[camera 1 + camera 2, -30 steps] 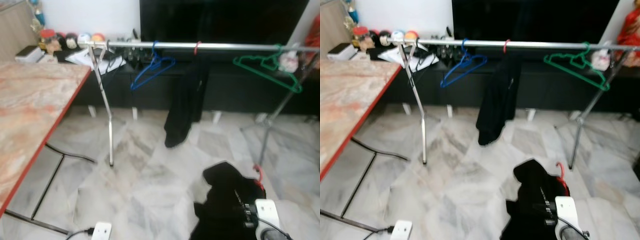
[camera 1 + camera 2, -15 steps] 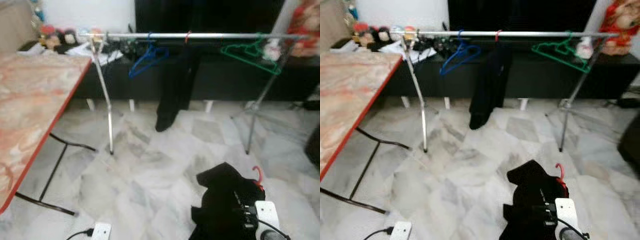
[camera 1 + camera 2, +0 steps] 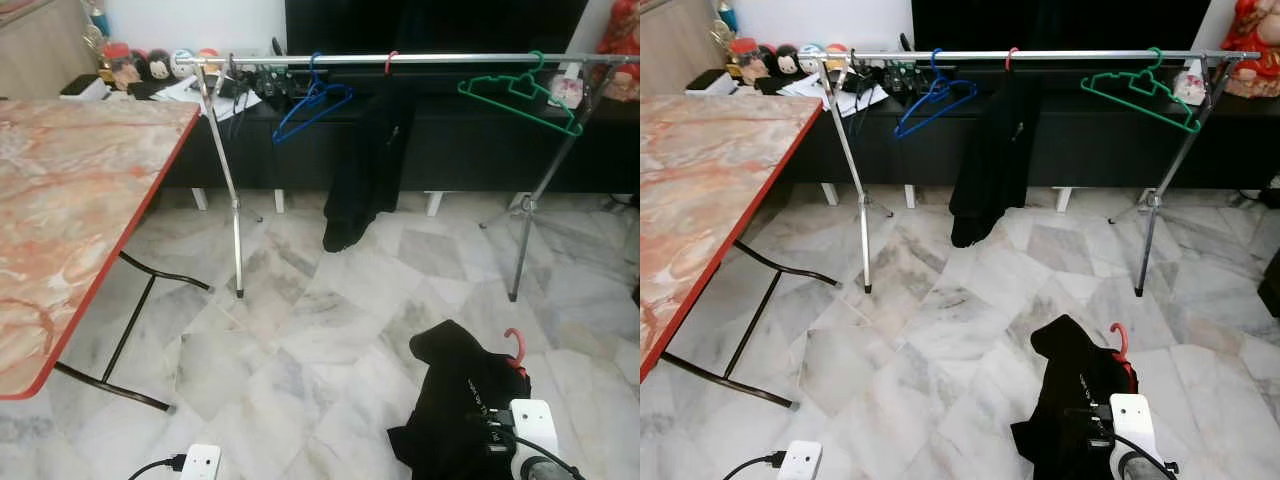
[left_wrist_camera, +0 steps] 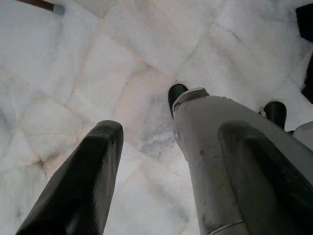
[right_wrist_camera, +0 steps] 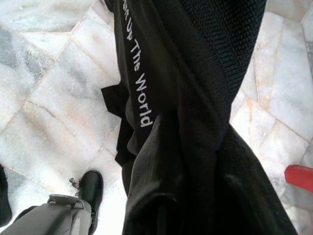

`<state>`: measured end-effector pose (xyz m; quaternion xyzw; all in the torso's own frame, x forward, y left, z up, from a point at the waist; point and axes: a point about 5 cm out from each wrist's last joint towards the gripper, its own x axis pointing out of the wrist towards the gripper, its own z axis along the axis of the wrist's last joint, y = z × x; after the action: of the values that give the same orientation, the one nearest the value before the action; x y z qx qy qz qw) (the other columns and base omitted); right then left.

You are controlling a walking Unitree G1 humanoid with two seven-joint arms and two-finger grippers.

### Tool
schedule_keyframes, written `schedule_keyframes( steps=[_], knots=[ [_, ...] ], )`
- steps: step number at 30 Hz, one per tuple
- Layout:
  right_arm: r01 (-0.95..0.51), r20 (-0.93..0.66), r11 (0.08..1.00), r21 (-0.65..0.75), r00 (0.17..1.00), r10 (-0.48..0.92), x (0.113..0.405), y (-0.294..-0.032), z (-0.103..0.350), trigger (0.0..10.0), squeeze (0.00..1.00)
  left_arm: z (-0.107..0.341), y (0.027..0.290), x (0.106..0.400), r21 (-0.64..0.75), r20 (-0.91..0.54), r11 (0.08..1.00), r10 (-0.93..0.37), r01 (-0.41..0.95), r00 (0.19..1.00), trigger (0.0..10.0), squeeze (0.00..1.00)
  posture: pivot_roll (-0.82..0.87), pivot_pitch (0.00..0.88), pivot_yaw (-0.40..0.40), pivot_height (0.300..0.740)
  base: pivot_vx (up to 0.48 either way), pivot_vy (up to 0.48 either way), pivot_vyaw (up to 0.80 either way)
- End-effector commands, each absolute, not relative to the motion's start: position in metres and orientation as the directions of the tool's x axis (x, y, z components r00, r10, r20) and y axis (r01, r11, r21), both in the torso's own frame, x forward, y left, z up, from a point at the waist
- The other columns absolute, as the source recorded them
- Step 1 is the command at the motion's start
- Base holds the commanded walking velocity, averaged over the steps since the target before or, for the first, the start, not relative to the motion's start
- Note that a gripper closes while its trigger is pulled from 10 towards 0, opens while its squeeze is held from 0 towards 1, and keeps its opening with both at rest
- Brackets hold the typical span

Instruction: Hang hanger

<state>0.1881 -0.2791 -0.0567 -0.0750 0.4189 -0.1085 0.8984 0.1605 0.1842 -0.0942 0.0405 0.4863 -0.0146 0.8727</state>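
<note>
A black garment point(image 3: 465, 395) on a red hanger point(image 3: 514, 347) hangs low at my right side, just above the marble floor. My right gripper point(image 3: 492, 437) is shut on it, its fingers buried in the cloth; the right wrist view shows the cloth's white lettering point(image 5: 138, 81) and a red hanger tip point(image 5: 299, 175). Ahead stands a silver clothes rail point(image 3: 420, 58) with a blue hanger point(image 3: 312, 100), a green hanger point(image 3: 520, 92) and another black garment point(image 3: 368, 160) on a red hook. My left gripper point(image 4: 171, 181) hangs open over the floor beside my leg.
A marble-topped table with a red edge point(image 3: 90, 200) and black legs fills the left. The rail's stands point(image 3: 233, 220) point(image 3: 520, 250) rest on the floor before a black cabinet point(image 3: 460, 140). The white top of my left gripper shows at the bottom left.
The camera has shifted and sharpened: the rail sits higher and farther in the picture and more floor shows. The black garment stays in my right gripper.
</note>
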Motion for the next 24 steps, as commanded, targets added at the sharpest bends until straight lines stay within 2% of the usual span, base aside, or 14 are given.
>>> schedule_keyframes(
  steps=[1,5,8,16,24],
  knots=[
    [0.138,-0.712,0.968,-0.209,0.657,-0.248,0.194,-0.280,-0.052,10.0,0.00,-0.096,0.183,0.157,0.056,-0.859,0.996,0.013,0.068,0.512,10.0,0.00,-0.07,0.040,-0.017,0.727,0.000,0.000,0.00],
    [0.127,-0.705,0.973,-0.191,0.673,-0.226,0.195,-0.279,-0.051,10.0,0.00,-0.096,0.183,0.157,0.056,-0.858,0.996,0.013,0.069,0.513,10.0,0.00,-0.07,0.040,-0.017,0.727,0.000,0.000,0.00],
    [0.111,-0.667,0.975,-0.193,0.714,-0.213,0.198,-0.278,-0.048,10.0,0.00,-0.095,0.184,0.158,0.064,-0.846,0.996,0.022,0.060,0.533,10.0,0.00,-0.07,0.041,-0.017,0.727,0.000,0.000,0.00],
    [0.064,-0.614,0.982,-0.175,0.773,-0.160,0.205,-0.274,-0.042,10.0,0.00,-0.086,0.187,0.169,0.091,-0.750,0.996,0.077,-0.014,0.657,10.0,0.00,-0.08,0.037,-0.017,0.727,0.000,0.000,0.00],
    [0.050,-0.600,0.987,-0.152,0.789,-0.133,0.216,-0.270,-0.037,10.0,0.00,-0.081,0.187,0.180,0.095,-0.715,0.995,0.092,-0.033,0.693,10.0,0.00,-0.08,0.000,-0.012,0.727,0.000,0.000,0.00]
  ],
)
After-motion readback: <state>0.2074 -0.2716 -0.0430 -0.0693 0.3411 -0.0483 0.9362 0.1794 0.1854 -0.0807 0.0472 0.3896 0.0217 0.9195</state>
